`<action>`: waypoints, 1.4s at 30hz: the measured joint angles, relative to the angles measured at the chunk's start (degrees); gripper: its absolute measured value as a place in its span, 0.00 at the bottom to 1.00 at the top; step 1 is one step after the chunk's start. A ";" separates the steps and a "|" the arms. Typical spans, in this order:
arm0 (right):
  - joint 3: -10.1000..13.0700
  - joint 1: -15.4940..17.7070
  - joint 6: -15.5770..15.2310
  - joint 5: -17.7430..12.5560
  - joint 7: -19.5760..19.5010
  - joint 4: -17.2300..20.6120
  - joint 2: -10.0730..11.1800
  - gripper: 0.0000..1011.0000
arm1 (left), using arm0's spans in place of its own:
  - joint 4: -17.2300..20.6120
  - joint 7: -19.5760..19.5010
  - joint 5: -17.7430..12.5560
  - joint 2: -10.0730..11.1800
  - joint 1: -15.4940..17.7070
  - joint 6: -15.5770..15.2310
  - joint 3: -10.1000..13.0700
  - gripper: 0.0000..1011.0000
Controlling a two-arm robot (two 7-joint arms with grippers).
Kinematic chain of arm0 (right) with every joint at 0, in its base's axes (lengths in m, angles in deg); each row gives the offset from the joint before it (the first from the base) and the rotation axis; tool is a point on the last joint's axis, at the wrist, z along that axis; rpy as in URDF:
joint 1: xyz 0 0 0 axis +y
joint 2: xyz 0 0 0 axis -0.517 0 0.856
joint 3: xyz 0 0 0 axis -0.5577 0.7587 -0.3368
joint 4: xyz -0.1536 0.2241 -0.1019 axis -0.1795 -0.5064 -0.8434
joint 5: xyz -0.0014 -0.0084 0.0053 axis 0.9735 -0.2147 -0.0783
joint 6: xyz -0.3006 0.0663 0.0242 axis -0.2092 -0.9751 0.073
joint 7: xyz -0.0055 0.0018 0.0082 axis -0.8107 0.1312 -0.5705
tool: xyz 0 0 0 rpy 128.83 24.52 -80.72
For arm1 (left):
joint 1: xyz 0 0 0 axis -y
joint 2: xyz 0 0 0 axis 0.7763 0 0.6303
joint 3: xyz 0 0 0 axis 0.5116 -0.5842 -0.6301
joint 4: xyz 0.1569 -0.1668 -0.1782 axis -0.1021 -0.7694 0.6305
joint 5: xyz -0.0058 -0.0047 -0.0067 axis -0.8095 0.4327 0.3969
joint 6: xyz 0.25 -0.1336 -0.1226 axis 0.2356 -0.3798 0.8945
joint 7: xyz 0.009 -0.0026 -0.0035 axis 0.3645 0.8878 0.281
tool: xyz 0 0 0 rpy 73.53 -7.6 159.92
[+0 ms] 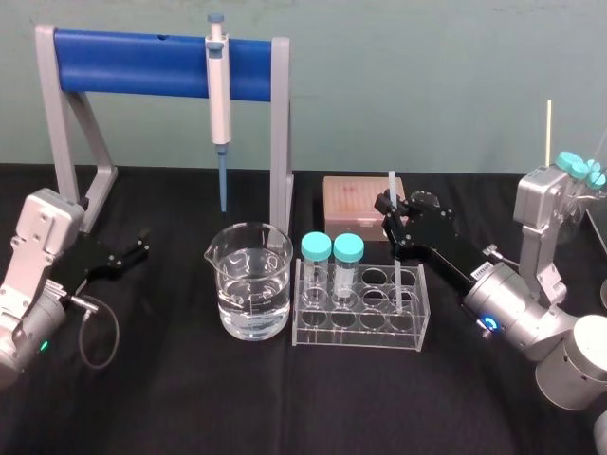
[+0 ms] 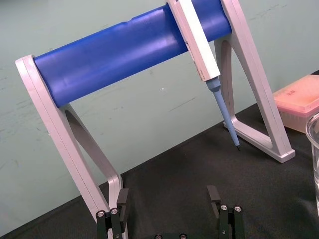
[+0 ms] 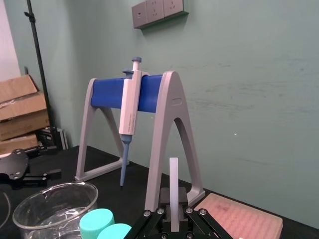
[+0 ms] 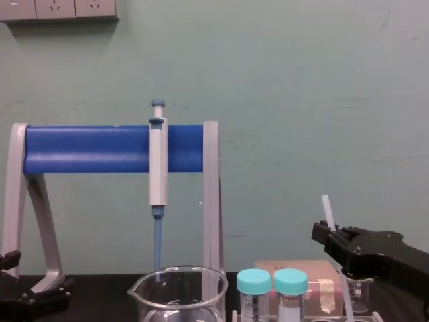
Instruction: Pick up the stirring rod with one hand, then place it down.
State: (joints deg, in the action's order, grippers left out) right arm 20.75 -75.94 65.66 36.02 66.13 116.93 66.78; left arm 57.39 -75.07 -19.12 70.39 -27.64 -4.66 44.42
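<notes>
The stirring rod [image 1: 392, 194] is a thin whitish translucent stick standing nearly upright over the back right of the clear tube rack [image 1: 360, 305]. My right gripper [image 1: 390, 210] is shut on the rod a little below its top end. In the right wrist view the rod [image 3: 173, 189] rises straight up between the black fingers [image 3: 164, 211]. In the chest view the rod [image 4: 328, 211] pokes up above the right gripper [image 4: 326, 234]. My left gripper [image 1: 140, 242] rests open at the far left of the table, its two fingers [image 2: 121, 201] spread apart with nothing between them.
A glass beaker [image 1: 249, 292] of water stands left of the rack, which holds two teal-capped vials [image 1: 331, 267]. A grey pipette [image 1: 219, 90] hangs on the blue-barred stand [image 1: 142, 64]. A pink tip box [image 1: 362, 201] lies behind the rack. More capped tubes [image 1: 580, 171] sit far right.
</notes>
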 joint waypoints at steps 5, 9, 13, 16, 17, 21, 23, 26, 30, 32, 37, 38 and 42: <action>0.02 0.02 0.03 0.00 -0.01 0.03 0.02 0.08 | 0.00 0.00 0.00 0.00 0.00 0.00 0.00 0.99; 0.04 0.02 0.04 -0.14 0.08 0.03 0.03 0.08 | 0.00 0.00 0.00 0.00 0.00 0.00 0.00 0.99; 0.05 0.00 0.06 -0.22 0.21 0.03 0.03 0.14 | 0.00 0.00 0.00 0.00 0.00 0.00 0.00 0.99; 0.05 -0.02 0.07 -0.28 0.30 0.03 0.03 0.22 | 0.00 0.00 0.00 0.00 0.00 0.00 0.00 0.99; 0.05 -0.02 0.07 -0.28 0.30 0.03 0.03 0.28 | 0.00 0.00 0.00 0.00 0.00 0.00 0.00 0.99; 0.05 -0.04 0.07 -0.32 0.35 0.02 0.03 0.39 | 0.00 0.00 0.00 0.00 0.00 0.00 0.00 0.99; 0.05 -0.04 0.07 -0.34 0.37 0.01 0.03 0.43 | 0.00 0.00 0.00 0.00 0.00 0.00 0.00 0.99; 0.05 -0.07 0.07 -0.38 0.40 0.00 0.03 0.55 | 0.00 0.00 0.00 0.00 0.00 0.00 0.00 0.99; 0.05 -0.08 0.07 -0.42 0.42 0.00 0.03 0.67 | 0.00 0.00 0.00 0.00 0.00 0.00 0.00 0.99; 0.05 -0.08 0.07 -0.44 0.44 -0.01 0.03 0.73 | 0.00 0.00 0.00 0.00 0.00 0.00 0.00 0.99; 0.05 -0.08 0.07 -0.48 0.47 0.00 0.03 0.87 | 0.00 0.00 0.00 0.00 0.00 0.00 0.00 0.99; 0.05 -0.08 0.07 -0.48 0.48 -0.01 0.03 0.89 | 0.00 0.00 0.00 0.00 0.00 0.00 0.00 0.99; 0.06 -0.06 0.05 -0.39 0.45 0.12 0.07 0.98 | 0.00 0.00 0.00 0.00 0.00 0.00 0.00 0.99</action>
State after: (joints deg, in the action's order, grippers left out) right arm 20.81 -76.00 65.71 35.63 66.57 117.06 66.84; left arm 57.39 -75.07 -19.12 70.39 -27.65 -4.66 44.42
